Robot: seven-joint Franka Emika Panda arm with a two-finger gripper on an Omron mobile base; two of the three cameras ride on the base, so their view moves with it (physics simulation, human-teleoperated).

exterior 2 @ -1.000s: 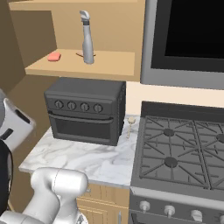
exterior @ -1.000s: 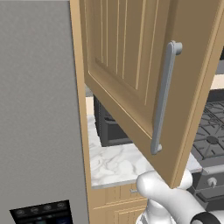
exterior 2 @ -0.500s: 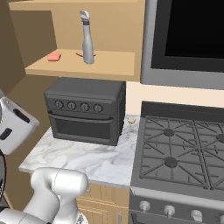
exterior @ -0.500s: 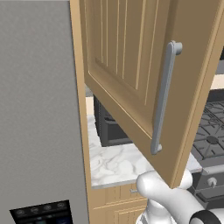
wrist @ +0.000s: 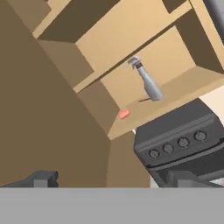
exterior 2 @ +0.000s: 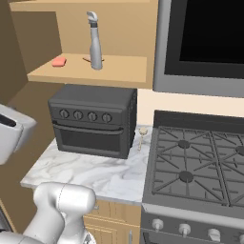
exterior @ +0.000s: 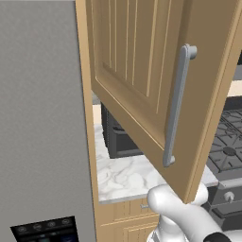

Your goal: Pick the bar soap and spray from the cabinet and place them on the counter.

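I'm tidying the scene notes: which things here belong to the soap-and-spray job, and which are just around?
Job:
bar soap, pink, on the shelf
spray, grey, upright beside it
cabinet, door open
counter
gripper, open, holding nothing

Just around:
toaster oven
stove

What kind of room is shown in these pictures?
A home kitchen, most likely: a gas stove with grates stands beside a marble counter that bears a dark toaster oven, and an open wooden cabinet hangs above.
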